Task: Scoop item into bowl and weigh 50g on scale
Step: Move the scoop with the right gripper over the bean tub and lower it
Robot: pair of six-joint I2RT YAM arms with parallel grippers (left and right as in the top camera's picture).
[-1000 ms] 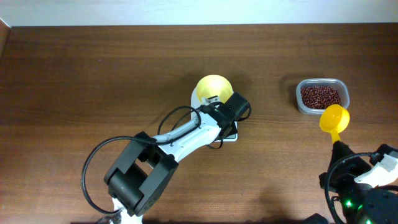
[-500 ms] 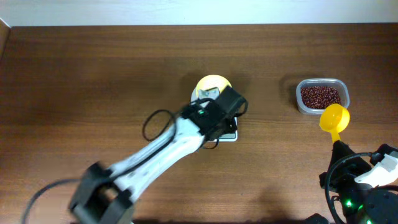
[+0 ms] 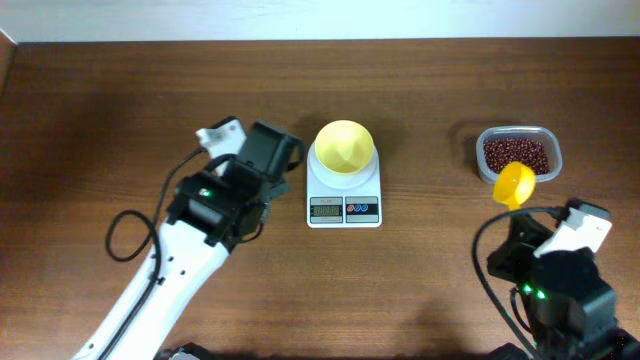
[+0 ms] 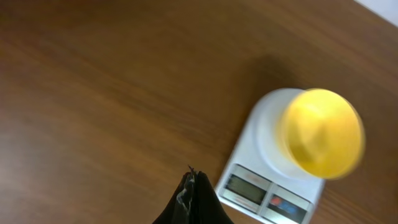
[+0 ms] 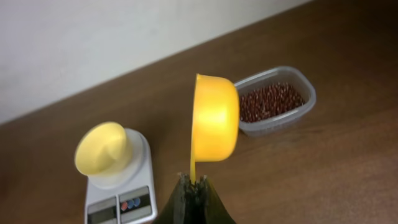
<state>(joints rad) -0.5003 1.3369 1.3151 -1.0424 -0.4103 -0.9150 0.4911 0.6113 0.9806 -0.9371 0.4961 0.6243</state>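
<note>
right claw (image 5: 194,185) pinches the scoop (image 5: 214,127) handle; beans (image 5: 270,102) lie just ahead-right, far nearer than the left claw (image 4: 194,190), pressed closed.

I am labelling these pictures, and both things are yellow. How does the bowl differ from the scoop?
The bowl sits on the scale; the scoop is held in the air by the right claw, near the bean container. The bowl is pale yellow; the scoop is more orange. The scoop has a handle and is tipped on its side; the bowl shows no handle. Both are round and yellow.
</note>
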